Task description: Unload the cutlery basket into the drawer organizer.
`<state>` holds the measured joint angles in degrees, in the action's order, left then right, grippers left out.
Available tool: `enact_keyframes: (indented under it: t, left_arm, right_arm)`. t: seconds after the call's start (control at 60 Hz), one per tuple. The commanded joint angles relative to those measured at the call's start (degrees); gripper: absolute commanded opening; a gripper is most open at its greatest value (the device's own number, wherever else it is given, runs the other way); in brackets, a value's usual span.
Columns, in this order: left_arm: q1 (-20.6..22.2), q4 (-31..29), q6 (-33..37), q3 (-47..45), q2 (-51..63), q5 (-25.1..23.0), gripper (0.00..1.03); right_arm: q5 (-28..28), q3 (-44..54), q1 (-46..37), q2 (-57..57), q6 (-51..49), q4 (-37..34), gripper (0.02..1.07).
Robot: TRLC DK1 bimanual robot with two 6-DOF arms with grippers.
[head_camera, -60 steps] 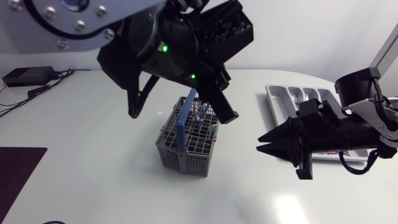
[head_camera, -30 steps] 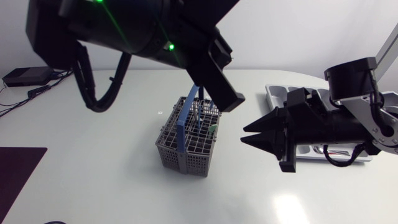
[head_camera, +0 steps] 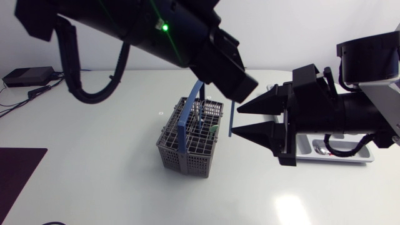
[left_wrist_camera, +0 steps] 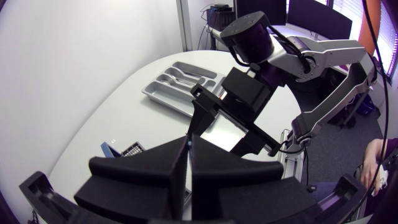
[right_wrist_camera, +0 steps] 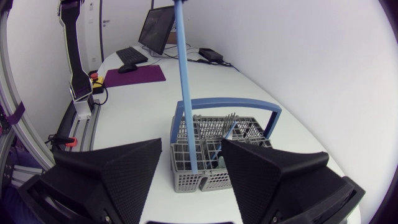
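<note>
The grey cutlery basket [head_camera: 186,145] with its blue handle stands mid-table and holds several pieces. My left gripper [head_camera: 239,87] hangs above and right of it, shut on the top of a long blue utensil [head_camera: 232,117] that dangles straight down. My right gripper [head_camera: 239,120] is open, one finger on each side of that utensil without touching it. The right wrist view shows the blue utensil [right_wrist_camera: 185,81] in the gap, with the basket [right_wrist_camera: 242,134] beyond. The grey drawer organizer [head_camera: 365,159] lies behind my right arm, mostly hidden; the organizer [left_wrist_camera: 163,93] holds some silver cutlery.
A black box with cables [head_camera: 28,76] sits at the table's far left corner. A dark purple mat [head_camera: 15,178] lies at the left front edge. My left arm fills much of the space above the basket.
My right gripper moved left toward the basket and opened wide around the blue utensil. My left arm swung right, carrying the utensil up and away from the basket.
</note>
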<state>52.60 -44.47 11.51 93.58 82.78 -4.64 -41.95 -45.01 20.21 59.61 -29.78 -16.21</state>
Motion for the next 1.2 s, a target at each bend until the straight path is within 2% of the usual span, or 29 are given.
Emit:
enact_keyframes:
  t: [0.0, 0.217, 0.333, 0.5, 0.667, 0.7, 0.817, 0.833, 0.85, 0.917, 0.967, 1.05, 1.183]
  left_arm:
    - [-0.7, -0.8, -1.9, 2.5, 1.5, -1.2, 0.04]
    - [-1.4, -1.2, -2.9, 2.9, 1.9, -2.9, 0.04]
    - [-1.8, -1.8, -3.2, 3.7, 1.9, -3.6, 0.04]
    - [-1.9, -2.2, -3.3, 4.2, 1.9, -3.6, 0.04]
    - [-2.2, -2.2, -3.7, 4.5, 1.9, -3.6, 0.07]
    - [-2.5, -2.2, -3.8, 4.7, 1.9, -3.6, 0.13]
    - [-3.6, -2.2, -4.4, 5.2, 1.9, -3.6, 0.59]
    - [-3.6, -2.2, -4.4, 5.2, 1.9, -3.6, 0.60]
    - [-4.1, -2.2, -4.6, 5.4, 1.9, -3.6, 0.71]
    - [-4.8, -2.2, -4.6, 5.4, 1.9, -3.6, 0.84]
    - [-5.4, -2.2, -4.6, 5.4, 1.6, -3.6, 0.90]
    - [-7.1, -2.1, -4.6, 5.6, 1.2, -3.6, 0.95]
    - [-8.9, -2.0, -4.5, 4.9, 0.4, -3.6, 0.96]
  right_arm:
    - [0.3, -1.7, 1.0, -0.6, 1.8, 0.5, 0.65]
    - [0.4, -2.6, 1.8, -0.6, 2.0, -0.1, 0.28]
    - [0.4, -2.8, 2.3, -0.6, 2.0, -0.6, 0.13]
    - [0.9, -3.2, 3.0, 0.2, 2.0, -1.9, 0.08]
    - [1.0, -3.0, 3.1, 0.4, 1.7, -3.0, 0.08]
    - [1.0, -2.9, 3.0, 0.4, 1.7, -3.3, 0.08]
    - [1.0, -2.5, 2.1, 0.5, 1.1, -4.4, 0.08]
    - [1.0, -2.4, 2.0, 0.5, 1.1, -4.4, 0.08]
    - [1.0, -2.3, 1.6, 0.5, 0.9, -4.5, 0.08]
    - [0.8, -2.0, 0.2, 0.8, -0.5, -5.8, 0.08]
    - [0.6, -1.8, -1.0, 1.0, -1.1, -6.2, 0.08]
    - [0.4, -1.3, -3.7, 1.6, -2.7, -6.8, 0.08]
    - [-0.1, -0.8, -9.7, 4.0, -5.7, -7.3, 0.08]
